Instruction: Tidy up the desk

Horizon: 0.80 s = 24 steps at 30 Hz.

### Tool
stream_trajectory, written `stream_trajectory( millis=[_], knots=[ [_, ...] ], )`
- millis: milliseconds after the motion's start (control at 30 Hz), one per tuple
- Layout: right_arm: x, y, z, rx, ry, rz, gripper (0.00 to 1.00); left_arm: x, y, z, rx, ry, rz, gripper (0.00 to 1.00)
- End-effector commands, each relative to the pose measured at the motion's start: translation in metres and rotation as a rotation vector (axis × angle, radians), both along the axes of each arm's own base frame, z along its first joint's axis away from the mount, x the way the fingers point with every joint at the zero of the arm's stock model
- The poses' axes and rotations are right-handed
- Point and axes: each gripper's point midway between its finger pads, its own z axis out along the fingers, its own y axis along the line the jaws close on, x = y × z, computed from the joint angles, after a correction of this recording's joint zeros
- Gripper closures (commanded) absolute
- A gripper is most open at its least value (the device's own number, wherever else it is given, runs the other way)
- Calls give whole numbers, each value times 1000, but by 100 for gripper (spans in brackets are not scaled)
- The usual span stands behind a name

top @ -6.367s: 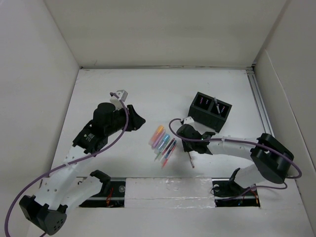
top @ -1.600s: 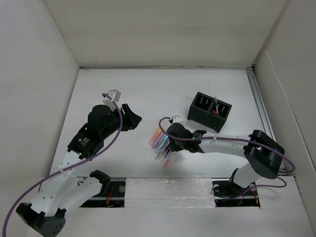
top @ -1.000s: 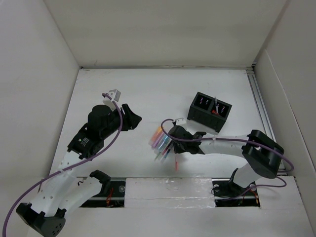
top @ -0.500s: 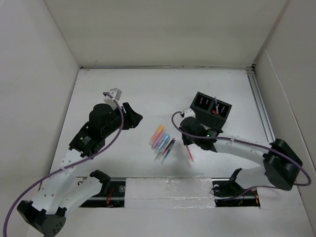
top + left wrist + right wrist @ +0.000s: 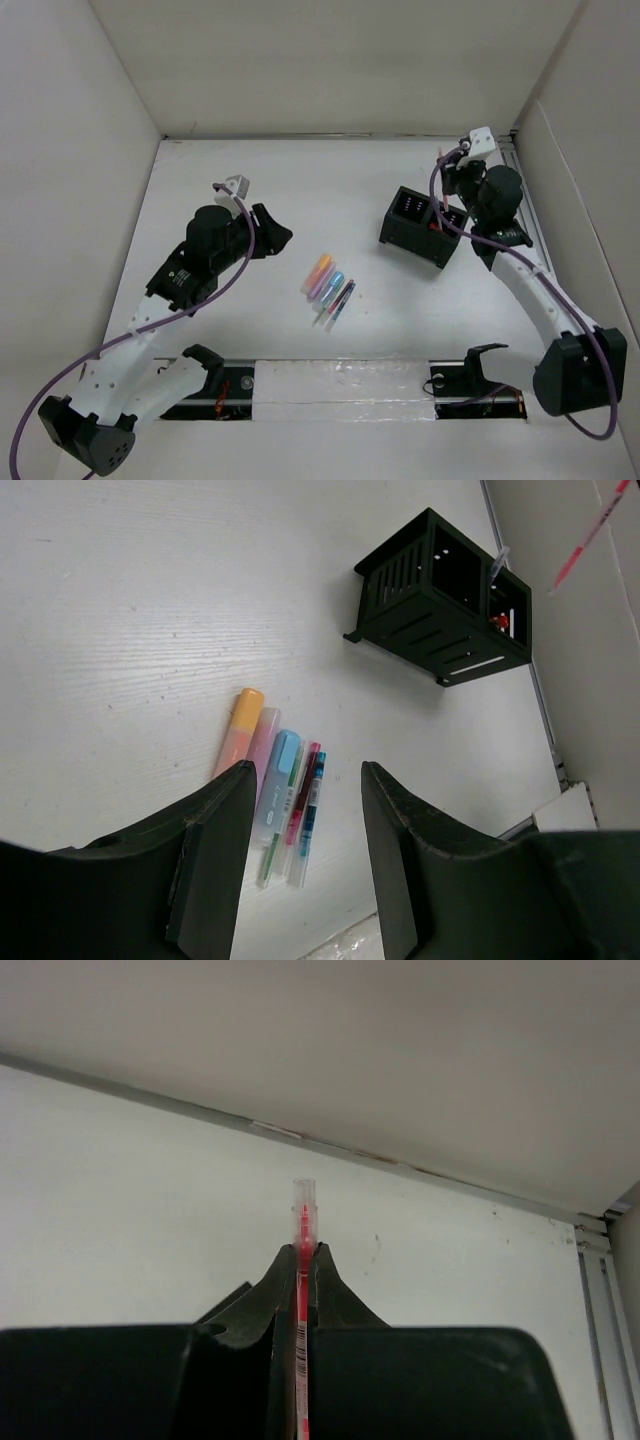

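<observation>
The desk (image 5: pixel 250 190) is a white tabletop walled by white panels. Several pens and highlighters (image 5: pixel 330 285) lie side by side at its middle; they also show in the left wrist view (image 5: pixel 280 790). My right gripper (image 5: pixel 455 185) is shut on a red pen (image 5: pixel 302 1250) and holds it in the air above the black organizer box (image 5: pixel 425 227). The red pen also shows in the left wrist view (image 5: pixel 590 532), tilted above the box (image 5: pixel 440 600). My left gripper (image 5: pixel 272 238) is open and empty, raised left of the loose pens, its fingers (image 5: pixel 215 860) apart.
A metal rail (image 5: pixel 528 215) runs along the desk's right edge. The organizer's right compartment holds a pen (image 5: pixel 497 565) and a small red item (image 5: pixel 500 620). Both arm bases sit at the near edge.
My right gripper has carried the red pen from beside the loose pens up and to the far right, over the organizer. The left arm has barely moved.
</observation>
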Motion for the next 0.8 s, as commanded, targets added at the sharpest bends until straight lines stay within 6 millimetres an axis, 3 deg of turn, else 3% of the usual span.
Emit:
stream_trajectory(
  millis=[0,133,267,300,367,400,600,633,667,767],
  knots=[
    [22,-2,21,-55,-137,133,100,4,-4,25,-43,-65,-1,57],
    [34,-23,13,-68,-149,106,100,5,-2,27,-46,-67,11,57],
    [35,-30,-7,-65,-134,130,100,4,-1,25,-46,-63,18,57],
    [31,-29,-22,-57,-112,138,100,5,-1,25,-47,-62,20,57],
    [24,-28,-24,-49,-129,145,100,6,-1,26,-47,-64,23,57],
    [18,-27,-38,-32,-102,143,100,6,-1,25,-44,-60,23,57],
    [-2,-30,-52,-17,-77,123,100,9,-4,22,-39,-53,18,57],
    [-6,-30,-58,-14,-63,123,97,9,-5,22,-39,-51,13,57],
    [-9,-31,-57,-10,-61,116,77,10,-5,23,-38,-54,12,57],
    [-19,-34,-43,-1,-87,96,44,11,-7,22,-37,-55,7,57]
  ],
)
